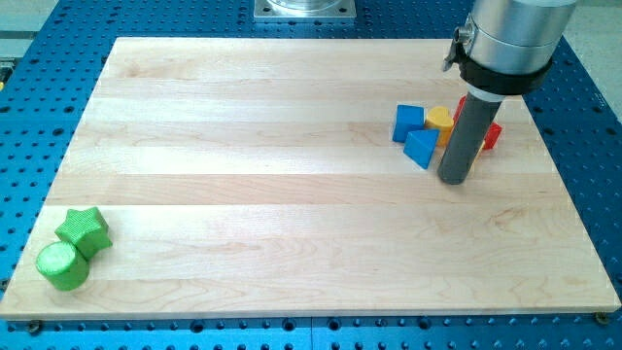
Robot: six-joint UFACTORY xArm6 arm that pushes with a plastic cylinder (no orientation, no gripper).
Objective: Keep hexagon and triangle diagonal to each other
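Note:
A yellow hexagon (pixel 440 121) and a blue triangle (pixel 422 147) lie close together at the view's upper right of the wooden board (pixel 292 194). The triangle sits just below and left of a yellow heart. A blue cube (pixel 408 121) touches the heart's left side. A red block (pixel 491 134) is mostly hidden behind my rod. My tip (pixel 454 179) rests on the board just right of the blue triangle and below the hexagon.
A green star (pixel 83 229) and a green cylinder (pixel 62 264) sit together at the board's lower left corner. A blue perforated table (pixel 583 117) surrounds the board. A metal mount (pixel 305 9) is at the view's top.

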